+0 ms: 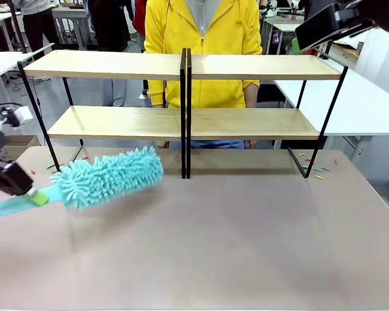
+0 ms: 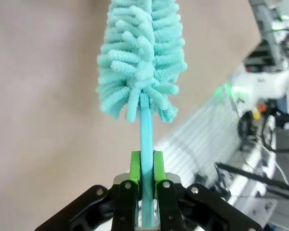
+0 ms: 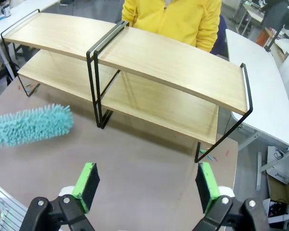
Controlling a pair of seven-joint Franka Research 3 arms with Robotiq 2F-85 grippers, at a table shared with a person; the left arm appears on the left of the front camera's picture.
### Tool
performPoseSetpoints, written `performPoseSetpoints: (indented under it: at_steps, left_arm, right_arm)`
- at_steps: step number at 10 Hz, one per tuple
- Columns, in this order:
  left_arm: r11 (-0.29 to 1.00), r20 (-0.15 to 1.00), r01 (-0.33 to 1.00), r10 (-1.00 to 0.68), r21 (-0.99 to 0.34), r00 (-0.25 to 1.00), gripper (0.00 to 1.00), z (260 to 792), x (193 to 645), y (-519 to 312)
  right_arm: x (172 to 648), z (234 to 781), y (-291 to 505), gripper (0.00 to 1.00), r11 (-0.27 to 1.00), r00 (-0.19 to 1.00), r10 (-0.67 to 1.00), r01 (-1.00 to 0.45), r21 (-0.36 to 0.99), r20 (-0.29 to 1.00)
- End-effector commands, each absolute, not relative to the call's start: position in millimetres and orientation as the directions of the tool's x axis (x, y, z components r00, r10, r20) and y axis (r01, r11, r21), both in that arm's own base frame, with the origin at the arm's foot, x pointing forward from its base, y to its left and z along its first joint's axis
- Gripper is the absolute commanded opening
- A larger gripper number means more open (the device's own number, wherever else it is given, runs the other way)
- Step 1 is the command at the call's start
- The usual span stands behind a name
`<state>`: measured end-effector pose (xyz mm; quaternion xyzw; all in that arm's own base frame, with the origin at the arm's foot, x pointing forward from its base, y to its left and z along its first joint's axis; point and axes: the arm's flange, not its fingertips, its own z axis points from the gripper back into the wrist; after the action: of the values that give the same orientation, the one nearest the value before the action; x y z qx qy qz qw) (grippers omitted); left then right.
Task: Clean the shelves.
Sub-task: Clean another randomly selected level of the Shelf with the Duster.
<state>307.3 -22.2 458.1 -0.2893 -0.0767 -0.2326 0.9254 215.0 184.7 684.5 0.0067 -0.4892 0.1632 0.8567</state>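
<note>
Teal duster [image 1: 110, 176], handle pinched in the closed left hand [image 2: 145, 168], reaches ahead of it over the counter [image 1: 246, 227]; the shelves [image 1: 104, 65] stand beyond, so raise the head level and sweep each board lightly, right hand [image 3: 147, 185] open above.

left gripper [image 2: 147, 166] — low, jaws clamped | right gripper [image 3: 147, 185] — raised high, jaws wide apart

Light: bright, even, from overhead. You get a soft shadow on the surface [image 1: 246, 227] just under the shelves [image 1: 246, 123]. Left wrist view: duster [image 2: 142, 57] head slightly soft, right background blurred. Right wrist view: shelves bow from wide-angle distortion.
</note>
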Motion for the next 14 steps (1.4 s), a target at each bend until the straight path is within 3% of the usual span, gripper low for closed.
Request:
performPoseSetpoints:
  at_steps: [1, 2, 4, 6, 14]
  left_arm:
    - [0.826, 0.305, 0.407, -0.301, -0.390, 0.903, 0.12, 410, 277, -50]
    - [0.850, 0.274, 0.395, -0.310, -0.349, 0.910, 0.00, 400, 278, -55]
    - [0.876, 0.239, 0.368, -0.303, -0.311, 0.922, 0.00, 387, 282, -63]
    - [0.935, 0.345, 0.267, -0.176, -0.234, 0.922, 0.00, 364, 300, -66]
    - [0.999, 0.285, -0.038, 0.034, 0.010, 0.958, 0.00, 361, 297, -32]
  right_arm:
    - [215, 684, 184, 1.00, 0.949, 0.468, 0.268, -0.281, -0.146, 0.842]
    - [215, 684, 184, 1.00, 0.949, 0.468, 0.268, -0.281, -0.146, 0.842]
    - [215, 684, 184, 1.00, 0.949, 0.468, 0.268, -0.281, -0.146, 0.842]
    - [215, 684, 184, 1.00, 0.949, 0.468, 0.268, -0.281, -0.146, 0.842]
    - [215, 684, 184, 1.00, 0.949, 0.468, 0.268, -0.281, -0.146, 0.842]
